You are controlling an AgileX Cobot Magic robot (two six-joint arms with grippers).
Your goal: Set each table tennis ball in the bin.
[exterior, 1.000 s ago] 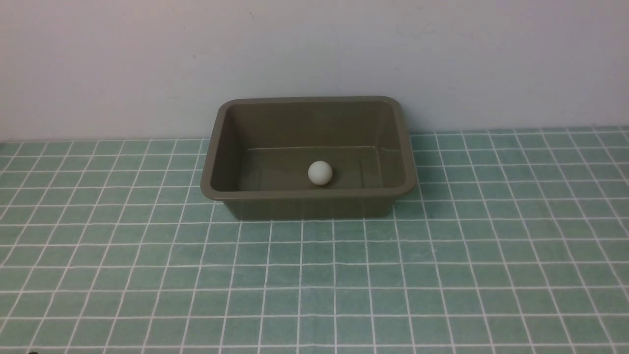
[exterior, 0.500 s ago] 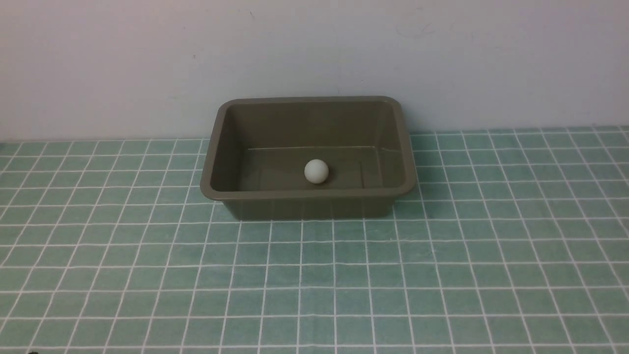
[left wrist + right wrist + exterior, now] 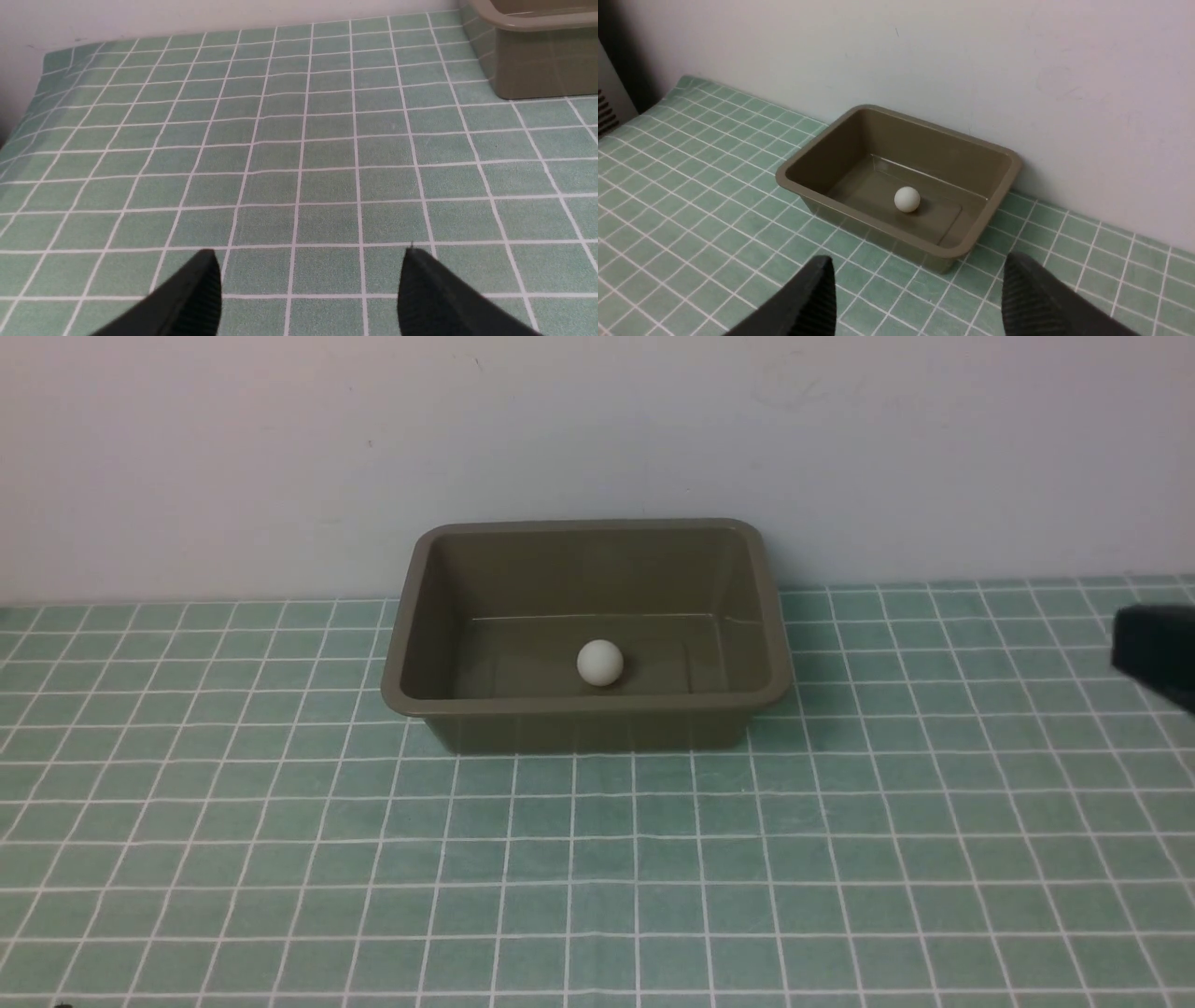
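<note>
Comparing the front view with a second ago, I record two changes. The table tennis ball (image 3: 599,663) has drifted slightly toward the robot's left across the floor of the bin (image 3: 579,705) and now appears settled near the middle. A dark part of the right arm (image 3: 1156,649) has entered at the frame's right edge, well apart from the bin.

The right gripper (image 3: 920,257) is released, jaws spread with nothing between them, looking down on bin and ball. The left gripper (image 3: 310,254) is likewise released, over bare counter (image 3: 299,154) beside the bin.

Finding: no ball shows on the counter in any view. I judge the task complete, unless a ball lies out of view; the right arm's movement needs watching.
</note>
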